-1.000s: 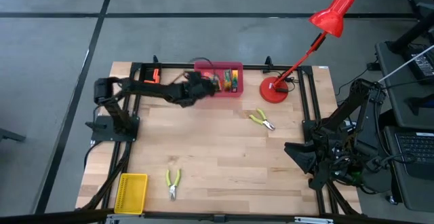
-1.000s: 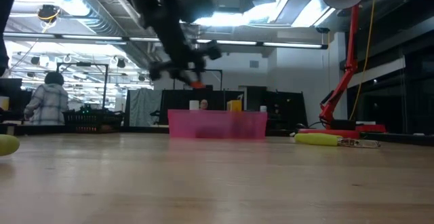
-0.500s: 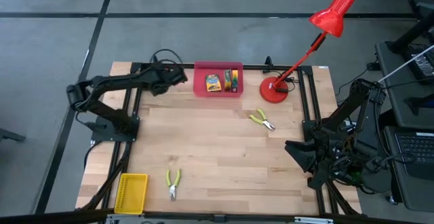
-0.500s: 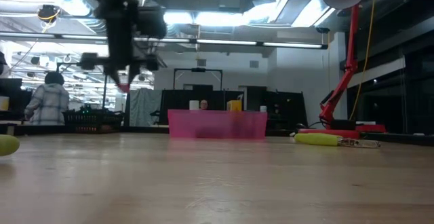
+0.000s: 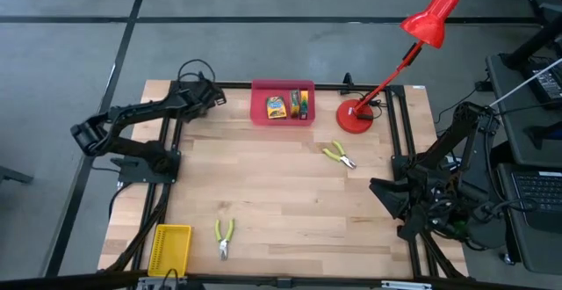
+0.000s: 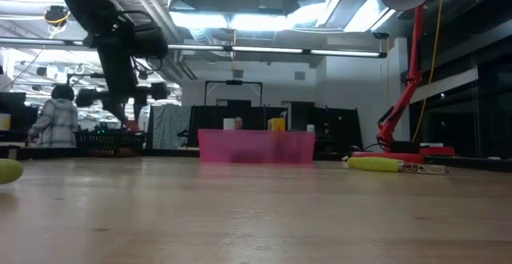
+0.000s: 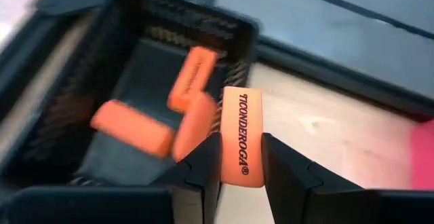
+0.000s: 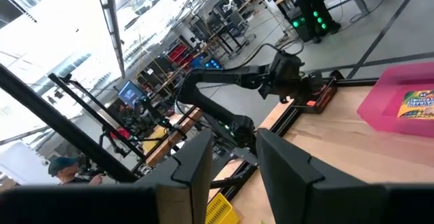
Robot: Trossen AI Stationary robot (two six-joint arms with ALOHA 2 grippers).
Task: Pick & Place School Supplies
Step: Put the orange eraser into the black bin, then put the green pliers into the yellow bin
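The left gripper (image 7: 241, 157), at the bench's far-left corner, pinches a short orange printed eraser stick (image 7: 241, 137) upright, long axis along its fingers, directly above the rim of the black mesh tray (image 7: 234, 30) holding more sticks.

the table (image 5: 281, 202) is pale wood planking with a smooth, faintly shiny finish, edged by a dark matt metal frame (image 5: 369, 87). the pink bin (image 5: 261, 107) looks like smooth plastic, slightly see-through in the low view, and the red lamp (image 5: 432, 16) is glossy. the orange stick (image 7: 242, 136) looks matt and rubbery with black printed lettering, held between matt black plastic fingers (image 7: 205, 172).
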